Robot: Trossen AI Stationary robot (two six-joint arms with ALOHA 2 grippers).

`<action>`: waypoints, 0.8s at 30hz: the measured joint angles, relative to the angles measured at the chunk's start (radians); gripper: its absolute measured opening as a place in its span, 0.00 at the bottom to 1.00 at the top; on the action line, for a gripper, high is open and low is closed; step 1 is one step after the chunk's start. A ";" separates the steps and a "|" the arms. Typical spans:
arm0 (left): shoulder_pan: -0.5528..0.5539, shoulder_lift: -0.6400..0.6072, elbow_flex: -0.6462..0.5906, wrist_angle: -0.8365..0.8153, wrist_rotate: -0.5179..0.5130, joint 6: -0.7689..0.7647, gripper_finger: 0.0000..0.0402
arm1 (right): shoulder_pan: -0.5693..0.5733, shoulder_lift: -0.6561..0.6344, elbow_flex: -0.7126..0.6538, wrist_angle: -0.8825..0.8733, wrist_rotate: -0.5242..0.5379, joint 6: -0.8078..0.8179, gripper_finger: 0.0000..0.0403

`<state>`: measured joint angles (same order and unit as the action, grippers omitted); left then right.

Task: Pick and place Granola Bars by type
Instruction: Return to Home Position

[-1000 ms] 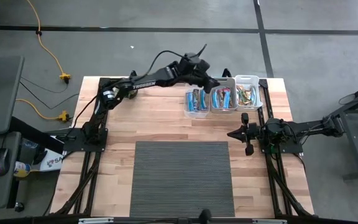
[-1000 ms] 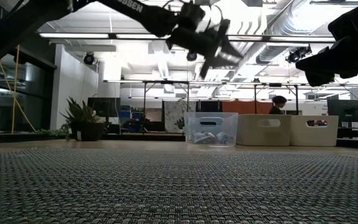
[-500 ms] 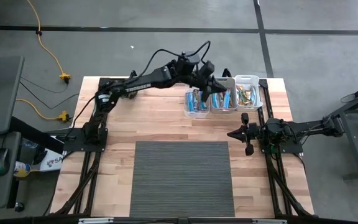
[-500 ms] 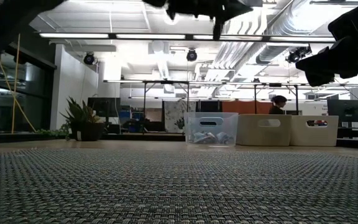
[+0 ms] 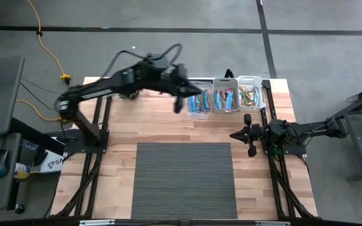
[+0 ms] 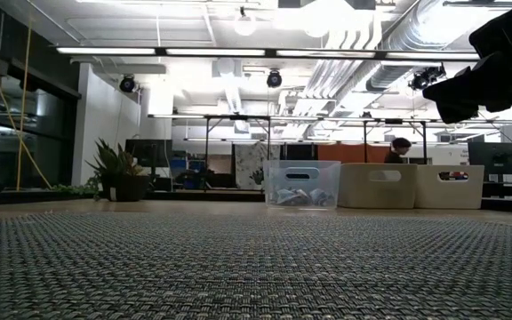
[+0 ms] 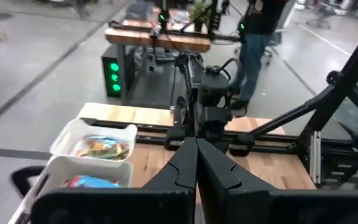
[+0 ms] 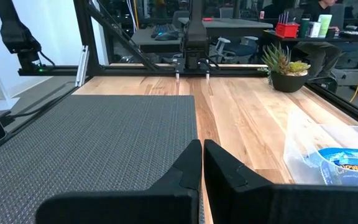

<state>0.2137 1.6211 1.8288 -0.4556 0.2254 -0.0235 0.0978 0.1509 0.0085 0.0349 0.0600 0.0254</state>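
Note:
The granola bars lie sorted in three bins at the table's far side. Blue ones (image 5: pixel 199 102) fill the left bin, blue-red-white ones (image 5: pixel 226 99) the middle bin and yellow-green ones (image 5: pixel 251 95) the right bin. My left gripper (image 5: pixel 178 108) hangs high just left of the bins. It is shut and holds nothing, as the left wrist view shows (image 7: pixel 196 148). It is out of the low view. My right gripper (image 5: pixel 233 134) waits shut at the table's right side, near its base, also holding nothing (image 8: pixel 201 149).
A dark woven mat (image 5: pixel 184 179) covers the table's near middle. A potted plant (image 8: pixel 284 65) stands at the far left of the wood top. The right arm's base frame (image 5: pixel 281 141) lines the right edge. A person (image 7: pixel 253 37) stands beyond the table.
My left gripper has shut, risen out of the top of the low view, and drawn back from over the middle bin toward the table's left edge. It carries nothing. The bars in the bins lie as before.

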 joint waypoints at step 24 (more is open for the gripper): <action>-0.181 -1.232 -1.297 0.386 -0.479 -0.322 0.00 | 0.000 0.000 0.000 0.000 0.000 0.000 0.00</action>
<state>0.0331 0.3893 0.5319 -0.0697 -0.2532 -0.3454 0.0977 0.1510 0.0084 0.0349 0.0599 0.0254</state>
